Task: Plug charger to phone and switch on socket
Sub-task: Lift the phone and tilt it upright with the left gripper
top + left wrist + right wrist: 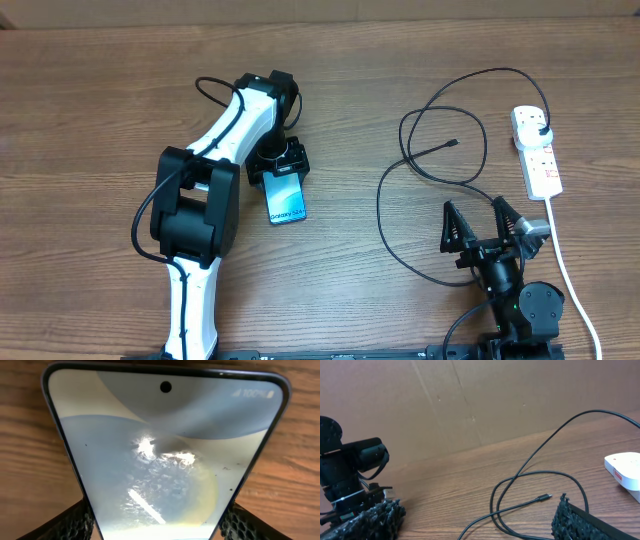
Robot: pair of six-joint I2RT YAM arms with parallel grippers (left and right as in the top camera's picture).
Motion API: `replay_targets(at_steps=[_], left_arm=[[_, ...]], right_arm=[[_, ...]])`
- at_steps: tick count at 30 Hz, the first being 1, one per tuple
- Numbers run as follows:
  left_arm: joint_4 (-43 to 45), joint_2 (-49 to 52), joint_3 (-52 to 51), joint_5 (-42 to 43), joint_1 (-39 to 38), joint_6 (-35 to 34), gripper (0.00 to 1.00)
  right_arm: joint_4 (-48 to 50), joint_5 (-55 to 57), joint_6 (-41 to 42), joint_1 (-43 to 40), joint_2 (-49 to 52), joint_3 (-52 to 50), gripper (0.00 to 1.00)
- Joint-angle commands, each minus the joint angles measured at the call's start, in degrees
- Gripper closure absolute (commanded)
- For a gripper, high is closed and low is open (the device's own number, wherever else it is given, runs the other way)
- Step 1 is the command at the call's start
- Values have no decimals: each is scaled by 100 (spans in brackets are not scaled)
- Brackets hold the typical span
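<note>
The left gripper jaws are closed on the long edges of the phone, which is held tilted up off the table, well left of the socket; it is rigid, with slick, fragile glass, so hold the edges only. The right gripper jaws stand wide open and empty; take the limp charger just behind its connector tip, left of the socket.

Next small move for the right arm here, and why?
Probably reach the right gripper forward toward the charger's connector tip and close on it. Its jaws stand open and empty, the tip lies loose on the table, the plug already sits in the socket, and the left gripper flanks the phone.
</note>
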Motion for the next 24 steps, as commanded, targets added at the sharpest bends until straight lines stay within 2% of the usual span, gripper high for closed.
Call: replay_targets(at_steps=[1, 11, 18, 24], left_arm=[[-254, 50, 422, 74, -63, 144, 50], [-1123, 50, 942, 935, -63, 509, 48], [-1388, 50, 973, 2420, -63, 1115, 48], [-1722, 50, 973, 3080, 7, 1403, 50]], right_arm=[[17, 35, 17, 4, -46, -61, 0], [17, 37, 17, 4, -46, -61, 0], [17, 37, 17, 4, -46, -61, 0], [17, 35, 20, 4, -46, -61, 0]])
